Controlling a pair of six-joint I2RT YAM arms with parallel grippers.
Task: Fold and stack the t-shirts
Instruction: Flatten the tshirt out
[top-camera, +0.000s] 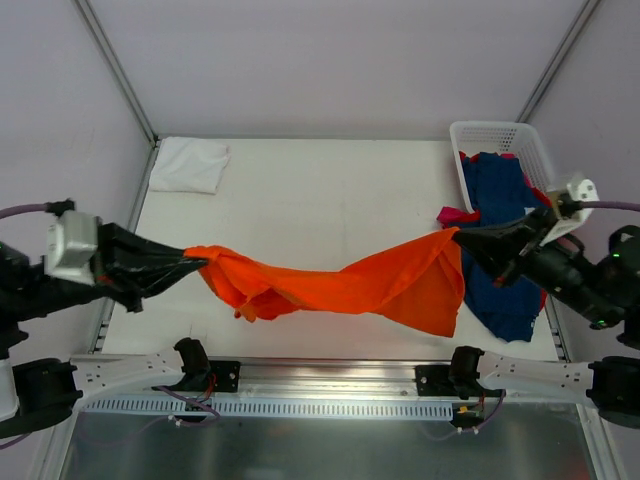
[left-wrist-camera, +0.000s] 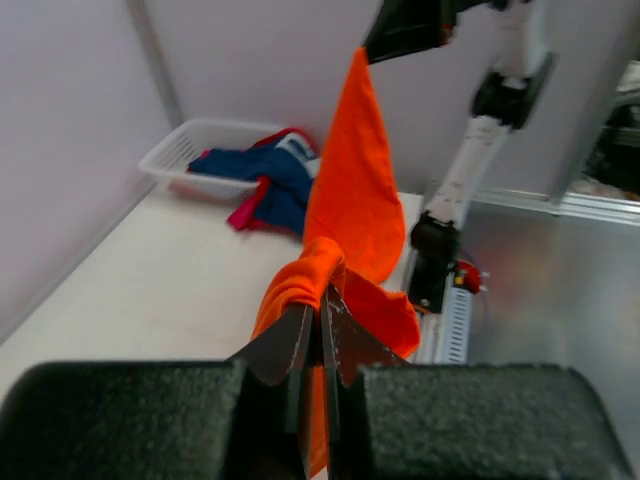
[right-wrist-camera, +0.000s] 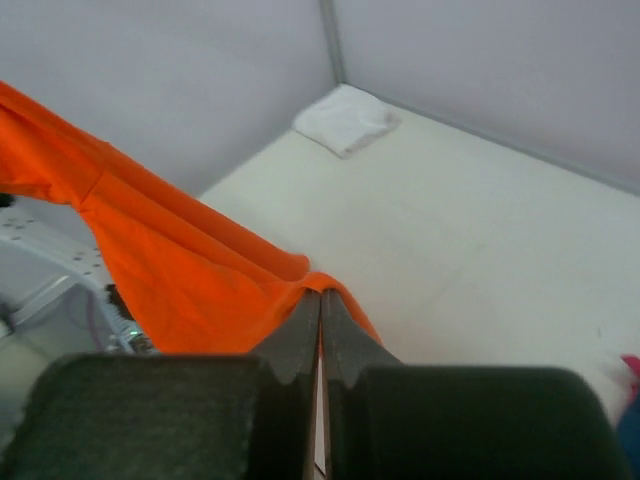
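While the orange shirt hangs strung between the two grippers, the step in hand is, by my reading, to spread it flat before any fold. The left gripper is pinched tight on a bunched end of the cloth near the left edge of the worktop. The right gripper is likewise closed on the other end, near the right edge. Both wrist views show the jaws meeting with orange cloth nipped between them.

To do this well, the two should draw apart evenly until the sagging twist in the middle comes out. They should then lower together so the shirt lands square along the near edge. Pulling too hard risks slipping a pinch, and lowering one side first would likely trap a wrinkle underneath.

The shirt is plain bright orange and soft. It is roped and creased on its left half and fans into a broad hanging flap on the right, held up over the near half of the worktop. A white shirt lies folded in the far left corner. A navy shirt spills from the basket at the far right corner.
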